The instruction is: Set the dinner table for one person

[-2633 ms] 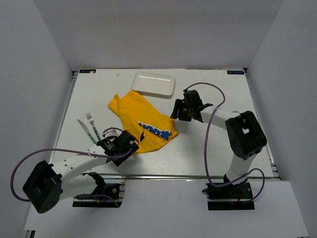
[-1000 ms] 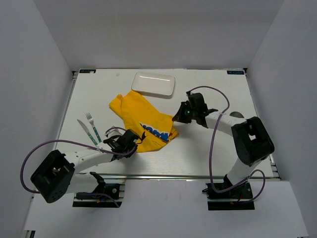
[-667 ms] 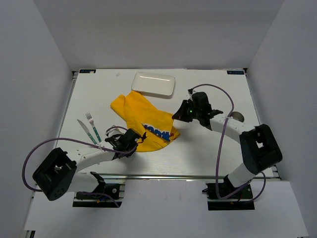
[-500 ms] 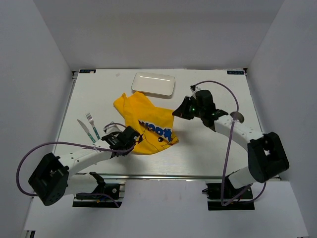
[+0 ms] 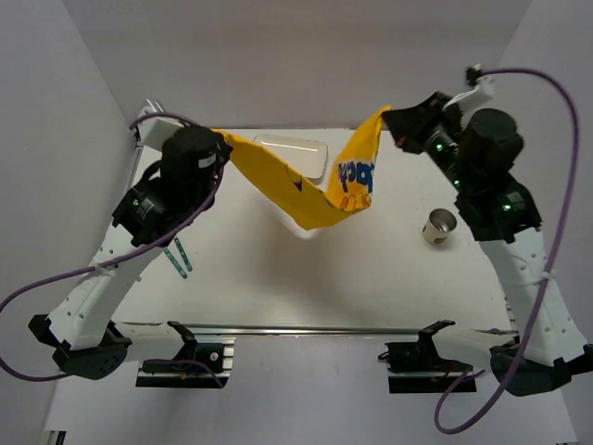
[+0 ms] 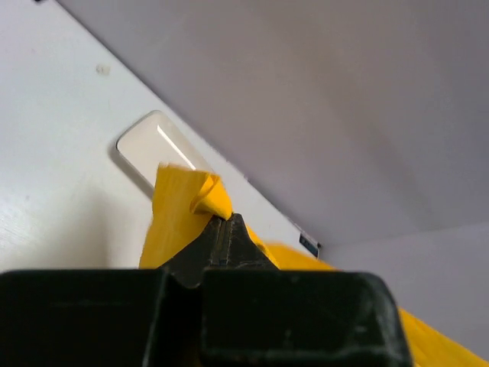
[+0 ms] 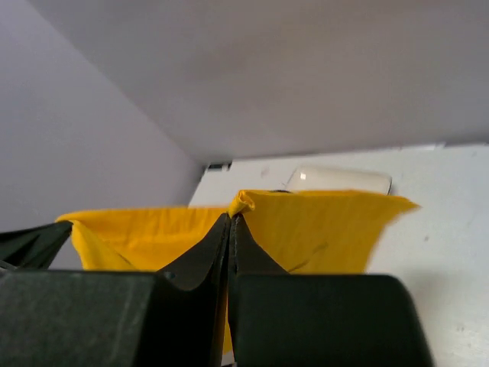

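The table (image 5: 278,278) is big, white and flat, and it fills the floor of the white box. A metal rail (image 5: 306,327) runs along its near edge. The table sits under both arms. Both grippers are high up in the air above its far half and do not touch it.

The left gripper (image 5: 220,142) is pressed together and pinches one corner of a yellow cloth (image 5: 315,199). The right gripper (image 5: 394,119) is pressed together too and pinches another corner. The cloth hangs between them like a hammock. It sags in the middle and has blue letters on the right part. In both wrist views, the black fingertips meet on a bunched bit of yellow cloth.

A small white plate (image 5: 301,151) lies on the table near the far edge. The hanging cloth hides part of it, so I cannot tell what is on it.

A shiny metal cup (image 5: 439,225) stands on the right side of the table, under the right arm. Its inside looks dark, and I cannot tell what is in it.

Two pieces of cutlery with blue-green handles (image 5: 179,257) lie on the left side, partly hidden by the left arm.
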`<state>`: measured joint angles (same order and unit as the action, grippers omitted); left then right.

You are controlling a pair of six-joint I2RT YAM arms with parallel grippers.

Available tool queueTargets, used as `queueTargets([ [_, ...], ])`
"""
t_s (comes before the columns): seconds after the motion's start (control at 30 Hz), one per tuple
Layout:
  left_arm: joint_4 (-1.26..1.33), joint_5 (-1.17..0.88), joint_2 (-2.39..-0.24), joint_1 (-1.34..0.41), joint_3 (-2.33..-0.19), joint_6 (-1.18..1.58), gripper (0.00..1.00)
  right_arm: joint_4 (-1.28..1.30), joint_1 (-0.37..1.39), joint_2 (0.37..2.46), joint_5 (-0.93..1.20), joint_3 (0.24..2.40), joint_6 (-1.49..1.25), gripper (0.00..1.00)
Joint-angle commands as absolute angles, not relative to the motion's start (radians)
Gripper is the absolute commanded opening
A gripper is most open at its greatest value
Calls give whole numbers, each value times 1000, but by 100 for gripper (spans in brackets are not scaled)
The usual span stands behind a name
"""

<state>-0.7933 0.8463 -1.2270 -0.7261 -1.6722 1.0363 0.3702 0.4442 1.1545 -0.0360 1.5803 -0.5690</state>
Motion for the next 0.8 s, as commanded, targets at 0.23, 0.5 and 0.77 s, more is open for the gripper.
queueTargets([
  [0.23,-746,806,-1485,-580,-2069,804,0,698,345,1429,-169,2050,-514,0],
  [0.5,-560,637,-1572,-414,-2189,706,0,609,218,1587,29,2209,-480,0],
  [0.77,-405,496,-1490,-331,-1926,729,0,563,124,1528,158,2099,-468,0],
])
